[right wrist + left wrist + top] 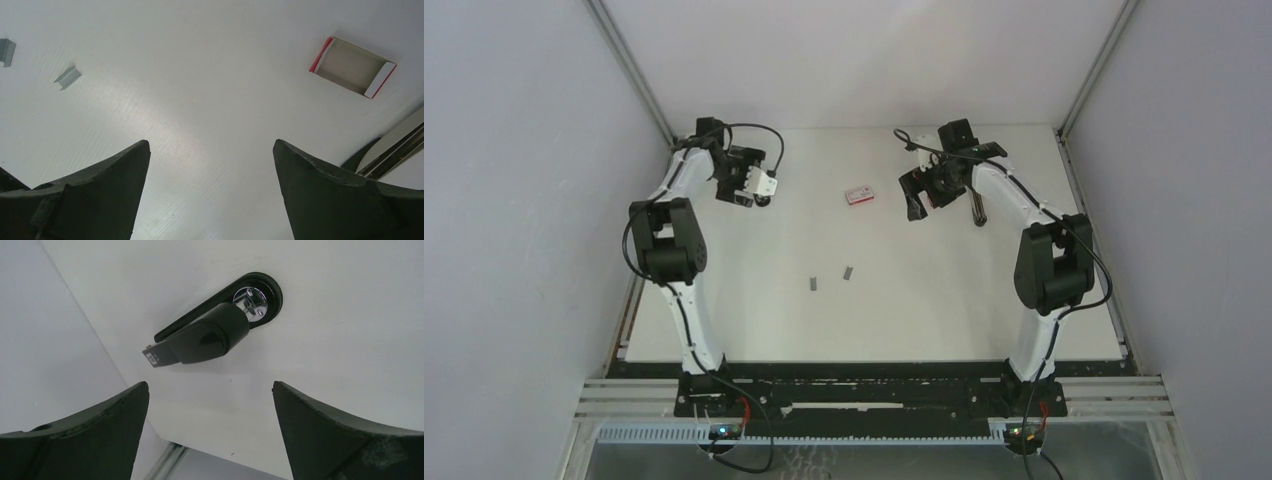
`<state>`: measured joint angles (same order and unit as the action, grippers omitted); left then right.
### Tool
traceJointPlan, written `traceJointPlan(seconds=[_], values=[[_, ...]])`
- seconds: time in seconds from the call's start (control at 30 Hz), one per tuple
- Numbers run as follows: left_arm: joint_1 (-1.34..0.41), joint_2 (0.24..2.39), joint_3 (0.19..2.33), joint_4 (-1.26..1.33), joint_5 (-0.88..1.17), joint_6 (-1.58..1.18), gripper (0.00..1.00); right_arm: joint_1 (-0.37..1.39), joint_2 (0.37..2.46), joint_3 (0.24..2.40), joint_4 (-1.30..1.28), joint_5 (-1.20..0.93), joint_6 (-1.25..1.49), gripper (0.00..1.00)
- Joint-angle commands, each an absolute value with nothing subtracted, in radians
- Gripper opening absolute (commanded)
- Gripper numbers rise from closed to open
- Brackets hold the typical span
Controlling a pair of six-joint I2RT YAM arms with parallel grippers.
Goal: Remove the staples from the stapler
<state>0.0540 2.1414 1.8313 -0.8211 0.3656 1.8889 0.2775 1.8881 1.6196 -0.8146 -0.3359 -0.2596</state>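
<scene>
Top external: white table (924,310) between grey walls (514,150), staples (848,272) mid-surface.

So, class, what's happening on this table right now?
Two robot arms are partway through unloading a stapler. Both grippers are open and empty. The left gripper points at the black stapler by the table's left edge; the right gripper hangs over the table. One staple strip and a second strip lie mid-table, an open red-and-white box farther back.
</scene>
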Motion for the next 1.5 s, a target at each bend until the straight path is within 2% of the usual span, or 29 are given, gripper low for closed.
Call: traceJointPlan(seconds=[0.0,0.4,0.87,1.0,1.23,1.47], values=[[0.026,2.171,1.904,-0.855,0.335,1.953,0.98,0.299,1.881,1.621,-0.82,-0.36,-0.293,0.94],[-0.022,2.243,1.95,-0.842,0.27,1.992,0.91,0.31,1.896,1.62,-0.832,-0.387,-0.302,0.96],[-0.042,2.284,1.994,-0.842,0.2,1.997,0.59,0.316,1.888,1.618,-0.836,-0.41,-0.301,1.0],[-0.047,2.276,1.99,-0.842,0.195,1.98,0.53,0.322,1.885,1.62,-0.835,-0.407,-0.3,1.0],[-0.076,2.226,1.94,-0.842,0.2,1.927,0.49,0.327,1.872,1.618,-0.836,-0.405,-0.303,1.0],[-0.129,2.132,1.8,-0.78,0.198,1.798,0.46,0.322,1.866,1.613,-0.836,-0.415,-0.306,1.0]])
